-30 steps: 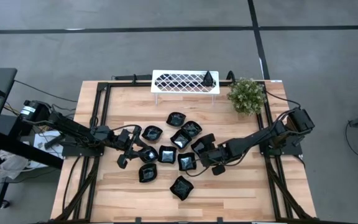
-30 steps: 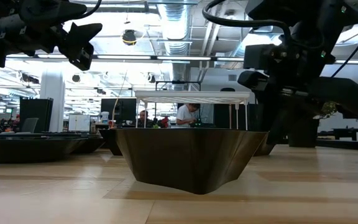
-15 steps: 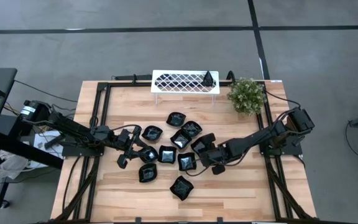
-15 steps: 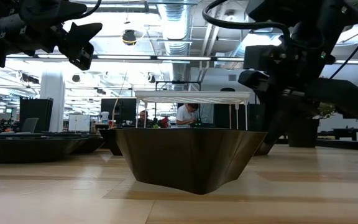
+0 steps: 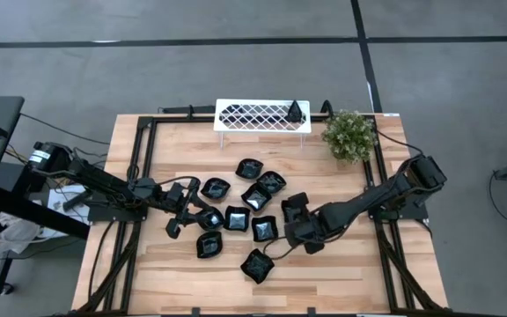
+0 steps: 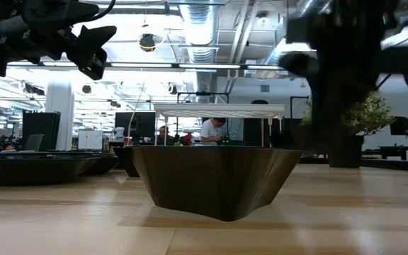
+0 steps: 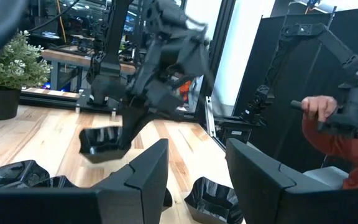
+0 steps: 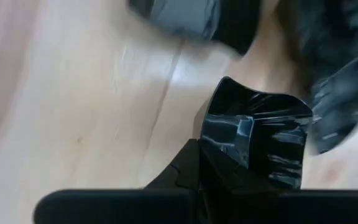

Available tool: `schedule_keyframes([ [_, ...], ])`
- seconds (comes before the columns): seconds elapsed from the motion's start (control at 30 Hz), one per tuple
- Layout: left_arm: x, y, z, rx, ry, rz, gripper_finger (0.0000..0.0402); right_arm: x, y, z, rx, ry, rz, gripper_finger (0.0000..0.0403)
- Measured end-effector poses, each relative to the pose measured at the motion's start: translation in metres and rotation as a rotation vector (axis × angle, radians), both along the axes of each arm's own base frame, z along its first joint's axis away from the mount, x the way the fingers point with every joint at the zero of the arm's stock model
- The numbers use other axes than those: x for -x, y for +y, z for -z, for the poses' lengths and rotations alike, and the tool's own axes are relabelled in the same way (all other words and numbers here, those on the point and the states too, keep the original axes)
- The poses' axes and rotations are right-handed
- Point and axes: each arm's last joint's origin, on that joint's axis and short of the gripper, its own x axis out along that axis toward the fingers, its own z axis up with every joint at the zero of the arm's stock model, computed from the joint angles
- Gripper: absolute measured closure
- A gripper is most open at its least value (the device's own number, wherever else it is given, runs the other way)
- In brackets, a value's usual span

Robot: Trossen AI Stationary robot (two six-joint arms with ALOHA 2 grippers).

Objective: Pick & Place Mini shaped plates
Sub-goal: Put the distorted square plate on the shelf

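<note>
Wooden counter (image 5: 341, 273) is strewn with black plates (image 5: 237, 217); one plate (image 8: 260, 143) is pinched by right jaws (image 5: 290, 231), lifted for transfer; left jaws (image 5: 181, 211) are parked open nearby.

The high view looks straight down from well above, taking in the whole wooden surface (image 5: 324, 273), the white tray (image 5: 262, 115) at its far edge, the plant (image 5: 349, 136) and the grey floor around; the low view sits at surface height, very close behind one black plate (image 6: 217, 177) that fills its middle, facing level across to the same tray (image 6: 219, 110), the same plant (image 6: 360, 117) and a room with people beyond; the left wrist view looks forward low over the surface toward the right arm (image 7: 160, 56), the plant (image 7: 5, 62) and a person's hand (image 7: 319, 109) off the side; the right wrist view faces down, pressed close to a plate (image 8: 257, 140) over bare wood.
</note>
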Motion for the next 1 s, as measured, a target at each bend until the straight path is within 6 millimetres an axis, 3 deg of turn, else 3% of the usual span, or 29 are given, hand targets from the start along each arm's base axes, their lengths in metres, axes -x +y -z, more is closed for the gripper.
schedule_keyframes([
  [0.17, 0.000, 0.000, 0.000, 0.001, -0.003, 0.000, 0.0238, -0.016, -0.002, -0.043, 0.113, -0.055, -0.065, 0.0401],
  [0.33, 0.000, 0.000, 0.000, 0.001, -0.003, 0.000, 0.0238, -0.037, -0.025, -0.089, 0.234, -0.151, -0.097, 0.0402],
  [0.43, 0.000, 0.000, 0.000, 0.001, -0.003, 0.000, 0.0238, -0.050, -0.052, -0.112, 0.272, -0.198, -0.093, 0.0402],
  [0.6, 0.000, 0.000, 0.000, 0.001, -0.003, 0.000, 0.0238, -0.064, -0.115, -0.138, 0.329, -0.270, -0.029, 0.0402],
  [0.8, 0.000, 0.000, 0.000, -0.002, -0.004, 0.000, 0.0238, -0.063, -0.190, -0.147, 0.281, -0.347, 0.020, 0.0402],
  [1.0, 0.000, 0.000, 0.000, -0.003, -0.004, 0.000, 0.0238, -0.050, -0.241, -0.147, 0.228, -0.379, 0.095, 0.0402],
])
